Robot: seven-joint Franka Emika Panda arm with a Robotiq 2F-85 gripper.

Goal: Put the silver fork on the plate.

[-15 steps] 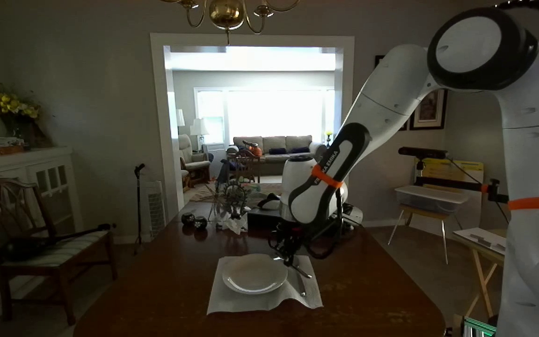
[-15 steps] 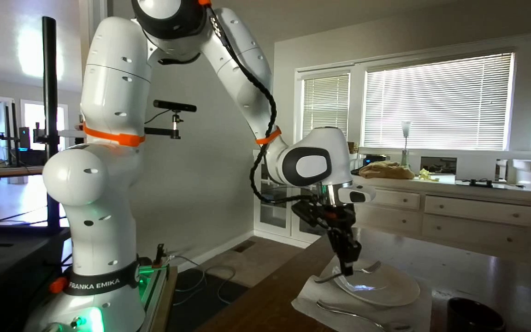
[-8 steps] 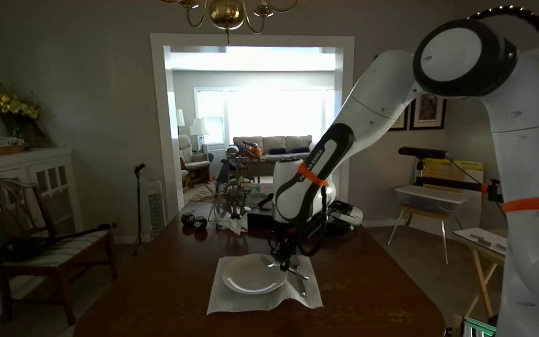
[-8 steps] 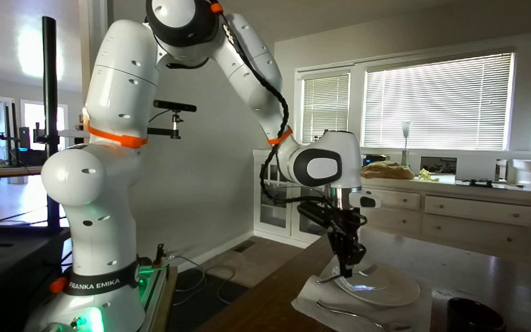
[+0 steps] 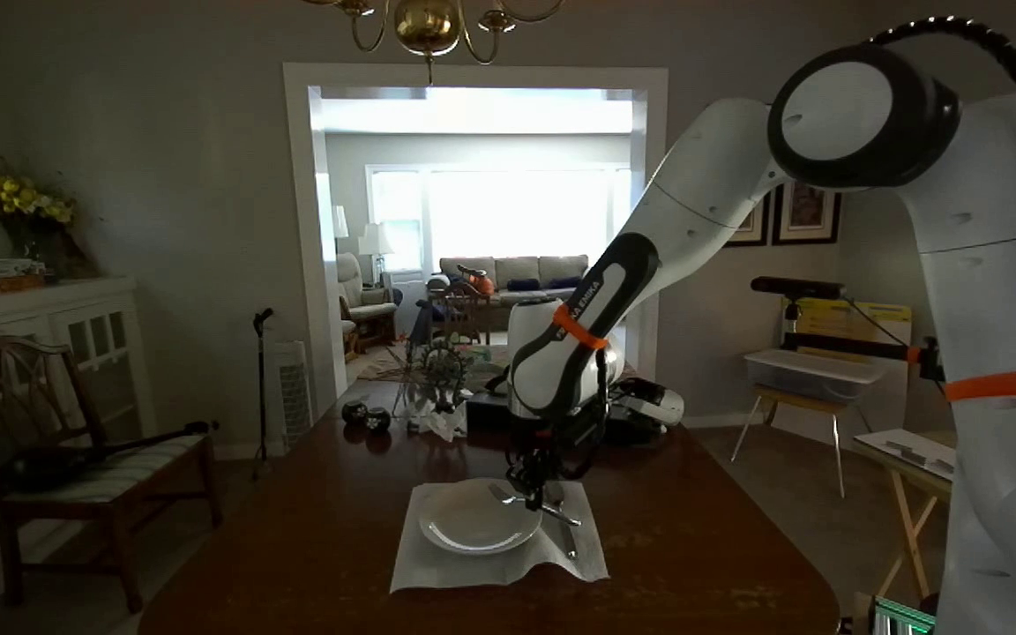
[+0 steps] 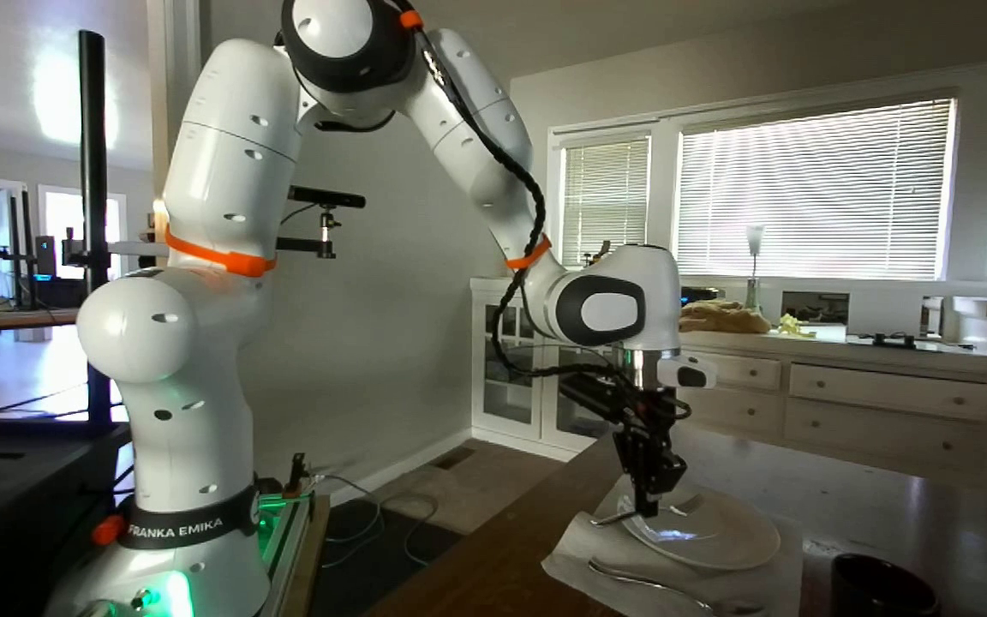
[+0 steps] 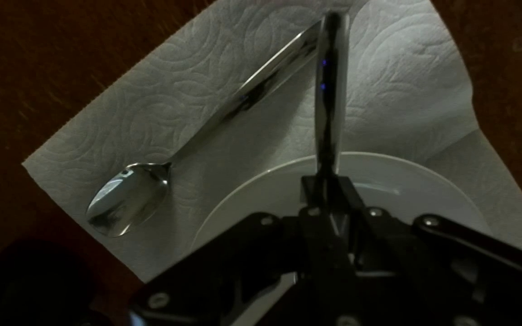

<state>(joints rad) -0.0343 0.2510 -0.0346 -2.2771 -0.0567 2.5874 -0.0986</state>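
The silver fork (image 7: 330, 99) is clamped in the gripper (image 7: 327, 185), the jaws pressed together on it partway along its length. In both exterior views the tined end is seen over the plate (image 5: 464, 534), while the handle is carried out past the rim, over the white sheet (image 5: 437, 569) on which the plate is set. Whether the plate is touched by the fork cannot be told. In the wrist view the tines and part of the plate are covered by the gripper's own body.

Beside the plate, on the same sheet, a spoon (image 7: 245, 98) is laid; in the wrist view the end of its handle is overlapped by the fork's. Near the sheet, on the wooden table (image 5: 314, 547), a dark cup (image 6: 862, 591) is seen, cut off at the bottom of an exterior view.

Well apart from the plate, two dark round objects (image 5: 377, 420), a wiry arrangement (image 5: 444, 369), a crumpled white piece (image 5: 444, 425) and a black box (image 5: 495, 414) are gathered, the box partly screened by the arm (image 5: 693, 212). To one side a wooden chair (image 5: 129, 477) with a striped seat is placed. A brass chandelier (image 5: 427, 26) is hung overhead. Along a windowed wall, a sideboard (image 6: 853, 382) is topped with beige cloth (image 6: 720, 317).
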